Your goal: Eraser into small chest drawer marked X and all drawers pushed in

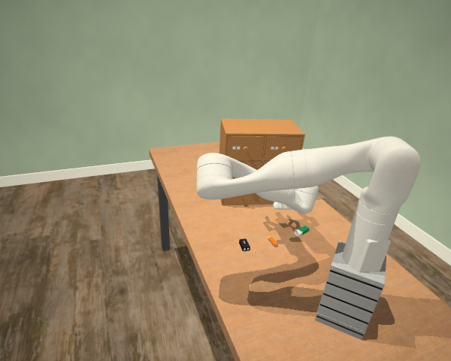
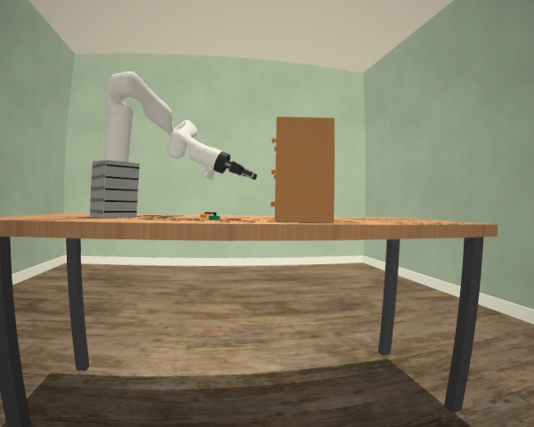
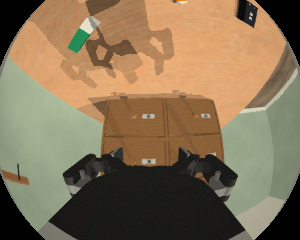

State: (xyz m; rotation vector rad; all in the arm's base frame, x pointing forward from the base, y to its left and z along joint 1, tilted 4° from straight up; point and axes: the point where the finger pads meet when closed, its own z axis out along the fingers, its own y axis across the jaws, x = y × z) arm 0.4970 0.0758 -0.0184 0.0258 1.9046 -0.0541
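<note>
The gripper is being held in the air before the small chest, its fingers spread wide and nothing being gripped! It is being tilted down and forward, kept apart from the knobs. The eraser, green and white, is being left lying on the table, out in front of the chest. Over there, an orange object is being seen between the eraser and a small black object. No drawer is being pulled visibly out.
</note>
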